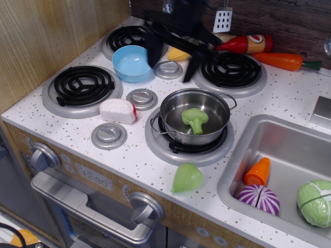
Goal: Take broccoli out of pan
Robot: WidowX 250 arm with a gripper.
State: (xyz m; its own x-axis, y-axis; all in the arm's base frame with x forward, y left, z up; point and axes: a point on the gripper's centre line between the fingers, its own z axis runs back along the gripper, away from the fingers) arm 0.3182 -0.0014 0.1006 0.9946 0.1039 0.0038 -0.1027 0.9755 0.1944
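The light-green broccoli (194,119) lies inside the shiny steel pan (173,125), which sits on the front right burner (155,142). My black gripper (172,62) is motion-blurred at the back, above the knob between the two rear burners, behind and to the left of the pan. Its two fingers (190,68) point down and stand wide apart, with nothing between them. It is well clear of the pan and broccoli.
A light-blue bowl (132,63) and toy corn (177,52) lie near the gripper. A pale-green pear toy (186,178) lies in front of the pan, and a white bread piece (118,110) to its left. The sink (243,178) at right holds several toy vegetables. Bottles and a carrot (282,60) line the back.
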